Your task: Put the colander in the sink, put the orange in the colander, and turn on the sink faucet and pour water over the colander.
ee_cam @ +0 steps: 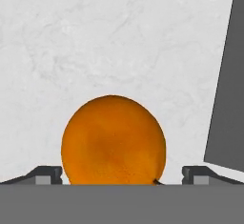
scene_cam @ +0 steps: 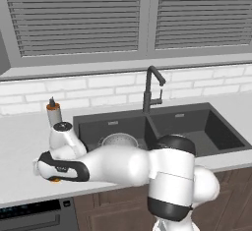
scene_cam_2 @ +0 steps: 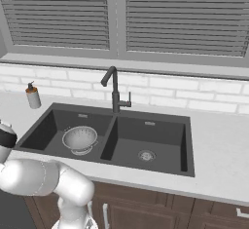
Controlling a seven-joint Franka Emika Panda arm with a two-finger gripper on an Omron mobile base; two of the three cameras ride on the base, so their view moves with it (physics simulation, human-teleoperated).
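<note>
The gripper (ee_cam: 122, 175) is standing wide open, with one dark finger tip (ee_cam: 46, 174) on each side of the orange (ee_cam: 113, 141). The fingers are not squeezing the orange; there is a small gap on both sides. The orange is sitting on the pale counter (ee_cam: 119, 42), just beside the edge of the sink (ee_cam: 228, 99). In the left base view a bit of the orange (scene_cam: 55, 179) is peeking out under the arm, on the counter (scene_cam: 19, 141) to the left of the sink (scene_cam: 197, 122). The shiny colander (scene_cam_2: 80, 139) is resting upright in the left basin of the sink (scene_cam_2: 146, 121). The sink faucet (scene_cam_2: 114, 90) is standing behind the middle of the sink. A soap bottle (scene_cam_2: 32, 96) is standing on the counter near the wall.
</note>
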